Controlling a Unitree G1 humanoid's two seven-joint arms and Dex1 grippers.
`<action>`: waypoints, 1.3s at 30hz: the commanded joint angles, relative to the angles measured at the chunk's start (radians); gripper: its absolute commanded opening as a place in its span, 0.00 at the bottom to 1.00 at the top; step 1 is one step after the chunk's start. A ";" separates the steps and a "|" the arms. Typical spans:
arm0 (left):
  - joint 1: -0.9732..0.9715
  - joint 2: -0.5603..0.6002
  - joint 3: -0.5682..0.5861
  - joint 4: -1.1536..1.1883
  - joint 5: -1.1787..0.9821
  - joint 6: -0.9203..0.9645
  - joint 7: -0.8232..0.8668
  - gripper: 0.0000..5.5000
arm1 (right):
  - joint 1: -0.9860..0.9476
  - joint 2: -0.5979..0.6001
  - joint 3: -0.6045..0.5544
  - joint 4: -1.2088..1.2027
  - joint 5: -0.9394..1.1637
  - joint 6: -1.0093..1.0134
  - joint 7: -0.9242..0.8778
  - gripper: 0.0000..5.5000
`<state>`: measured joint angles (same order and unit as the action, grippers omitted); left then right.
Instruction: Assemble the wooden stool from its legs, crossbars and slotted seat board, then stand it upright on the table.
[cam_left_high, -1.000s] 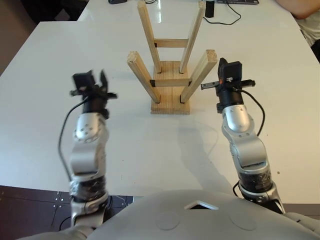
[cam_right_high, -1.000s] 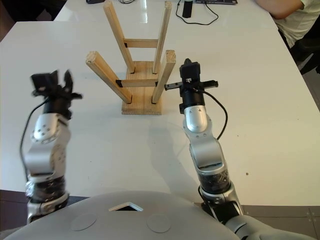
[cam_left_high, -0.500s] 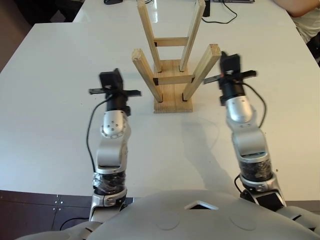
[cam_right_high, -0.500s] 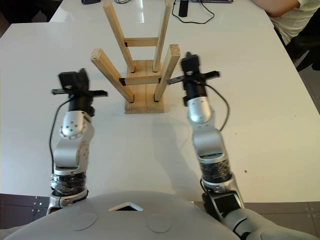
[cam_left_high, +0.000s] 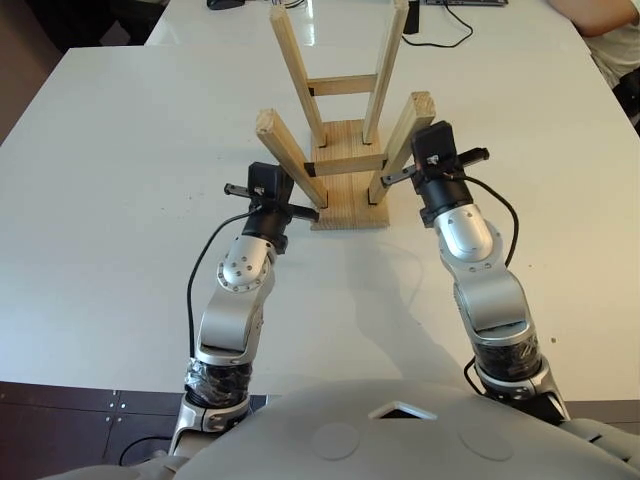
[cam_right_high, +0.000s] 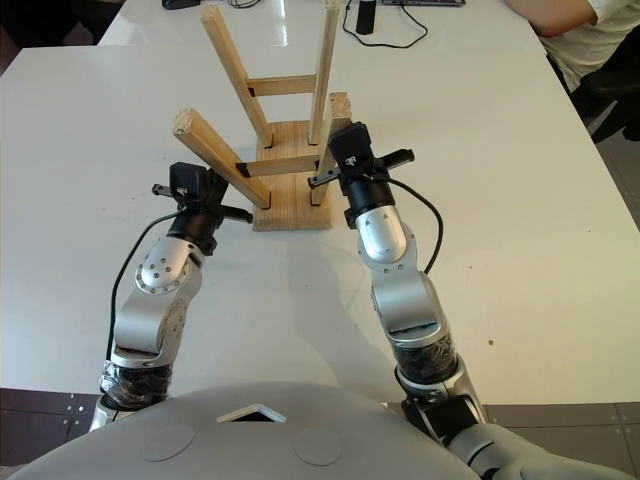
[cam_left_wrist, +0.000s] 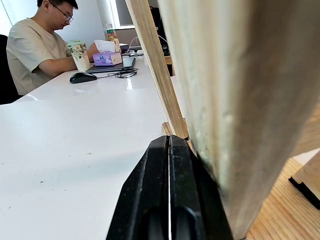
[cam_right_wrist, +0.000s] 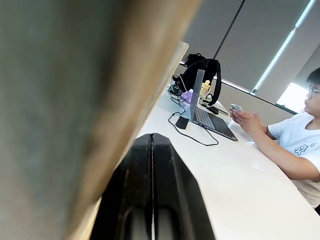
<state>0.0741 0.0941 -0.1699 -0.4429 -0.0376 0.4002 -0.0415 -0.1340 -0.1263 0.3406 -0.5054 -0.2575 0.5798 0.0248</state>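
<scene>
Stool (cam_left_high: 345, 162) sits upside down around the middle of the white table (cam_left_high: 120, 180), seat board (cam_left_high: 347, 212) flat on the surface, four legs sticking up with crossbars (cam_left_high: 343, 85) between them. Left gripper (cam_left_wrist: 169, 150) is right up against the near left leg (cam_left_high: 290, 160), fingers pressed together, gripping nothing. Right gripper (cam_right_wrist: 152, 147) is the same deal beside the near right leg (cam_left_high: 405, 130): closed tight, empty.
</scene>
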 joint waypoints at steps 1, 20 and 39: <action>-0.036 -0.012 -0.033 0.005 0.003 0.020 -0.025 0.01 | 0.047 -0.031 0.011 0.029 0.029 0.011 0.077 0.00; -0.679 0.092 0.559 -0.065 -1.057 0.594 0.102 0.01 | -0.485 -0.177 -0.541 0.056 1.038 0.220 0.433 0.00; -0.557 0.106 0.547 -0.037 -1.145 0.388 0.114 0.01 | -0.424 -0.171 -0.531 0.160 1.078 0.136 0.372 0.00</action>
<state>-0.4541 0.1854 0.3157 -0.4560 -1.1525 0.8554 0.0723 -0.4911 -0.3003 -0.0960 -0.3852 0.7645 0.7154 0.4310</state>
